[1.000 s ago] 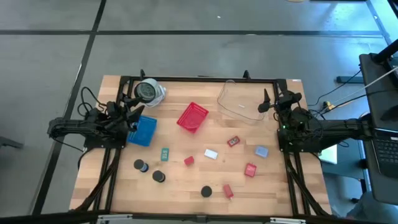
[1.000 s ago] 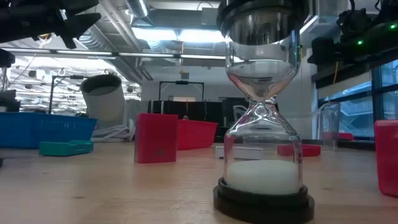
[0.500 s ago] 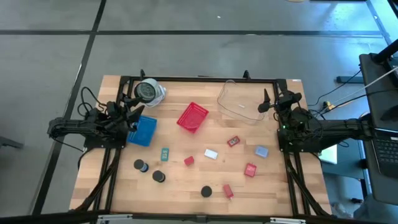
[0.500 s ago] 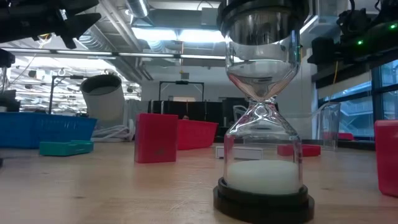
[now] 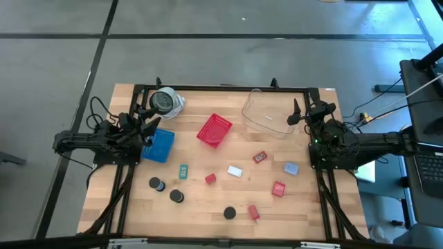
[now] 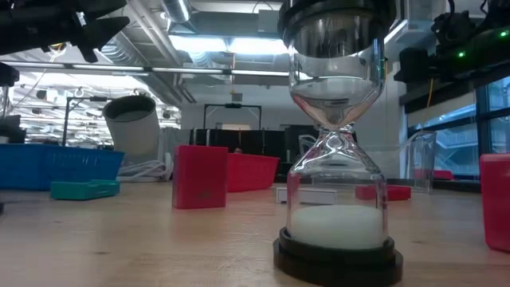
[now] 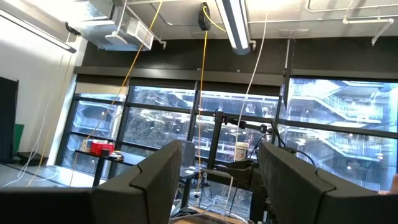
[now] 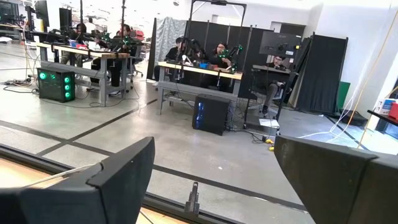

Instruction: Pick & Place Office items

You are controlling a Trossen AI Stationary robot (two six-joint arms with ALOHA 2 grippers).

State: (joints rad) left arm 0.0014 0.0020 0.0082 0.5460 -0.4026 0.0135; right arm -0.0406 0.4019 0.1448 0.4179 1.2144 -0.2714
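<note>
Both claws, left (image 5: 147, 126) and right (image 5: 302, 113), gape empty; small red, black, pale office items (image 5: 234, 171) lie scattered.

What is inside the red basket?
From above, the red mesh basket looks like it has nothing in it. It sits tilted on the table, so one inner corner is hard to see. The small office items lie outside, nearer the front.

I see open surface (image 5: 208, 207) between the small things; the red basket (image 5: 214, 129) and clear tub (image 5: 266, 114) block the back.
</note>
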